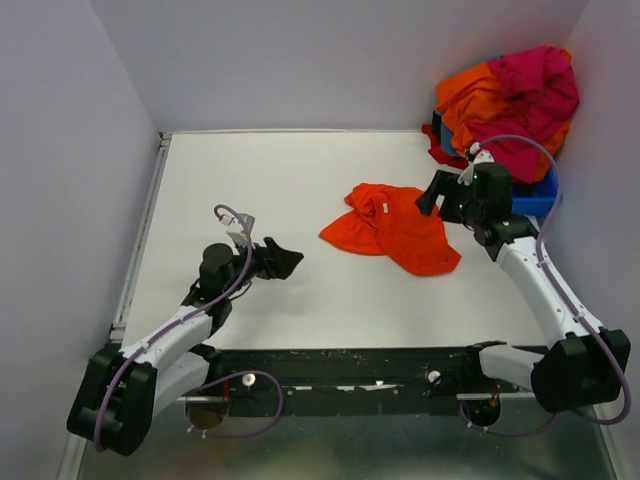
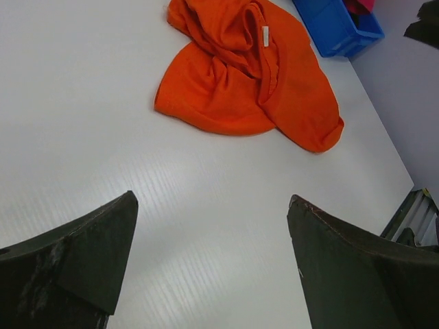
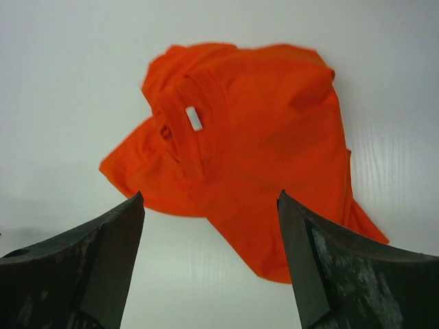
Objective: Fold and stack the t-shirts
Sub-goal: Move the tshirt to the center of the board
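Observation:
A crumpled orange t-shirt point(image 1: 392, 228) lies on the white table, right of centre, with a white label at its collar. It also shows in the left wrist view point(image 2: 250, 72) and the right wrist view point(image 3: 247, 151). My left gripper point(image 1: 285, 260) is open and empty, above the table to the shirt's left. My right gripper point(image 1: 428, 195) is open and empty, hovering just off the shirt's right edge. A pile of orange and pink t-shirts point(image 1: 512, 100) fills a blue bin point(image 1: 535, 200) at the back right.
White walls enclose the table at the back and both sides. The blue bin also shows in the left wrist view point(image 2: 336, 27) at the far right corner. A black rail point(image 1: 350, 365) runs along the near edge between the arm bases.

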Motion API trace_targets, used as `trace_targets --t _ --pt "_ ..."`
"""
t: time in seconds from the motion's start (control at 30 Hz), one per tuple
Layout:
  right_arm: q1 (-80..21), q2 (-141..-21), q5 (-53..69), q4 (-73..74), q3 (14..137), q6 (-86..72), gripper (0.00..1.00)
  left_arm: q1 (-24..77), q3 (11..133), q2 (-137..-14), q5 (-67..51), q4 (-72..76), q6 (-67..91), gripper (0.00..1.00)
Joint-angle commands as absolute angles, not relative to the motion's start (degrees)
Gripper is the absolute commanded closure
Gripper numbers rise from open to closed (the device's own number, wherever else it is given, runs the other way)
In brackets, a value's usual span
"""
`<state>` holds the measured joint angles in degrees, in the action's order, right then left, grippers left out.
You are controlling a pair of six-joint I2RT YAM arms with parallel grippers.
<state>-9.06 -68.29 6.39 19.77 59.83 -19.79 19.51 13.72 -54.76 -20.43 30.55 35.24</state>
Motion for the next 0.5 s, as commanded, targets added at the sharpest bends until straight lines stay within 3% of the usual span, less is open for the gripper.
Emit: trace_targets --t 0.0,0.17,0.47 --pt "-9.75 -65.39 4.04 16.01 52.40 -17.93 0.14 23.10 17.22 -58.96 -19.78 30.77 33.05 0.02" --pt "-10.90 -67.58 3.60 12.66 47.64 -18.10 0.21 28.73 25.38 -68.17 -15.21 24.71 31.11 0.03" --pt "-18.09 -81.37 2.73 10.72 51.06 -17.05 0.26 30.41 40.59 -85.41 -11.34 11.80 32.08 0.11"
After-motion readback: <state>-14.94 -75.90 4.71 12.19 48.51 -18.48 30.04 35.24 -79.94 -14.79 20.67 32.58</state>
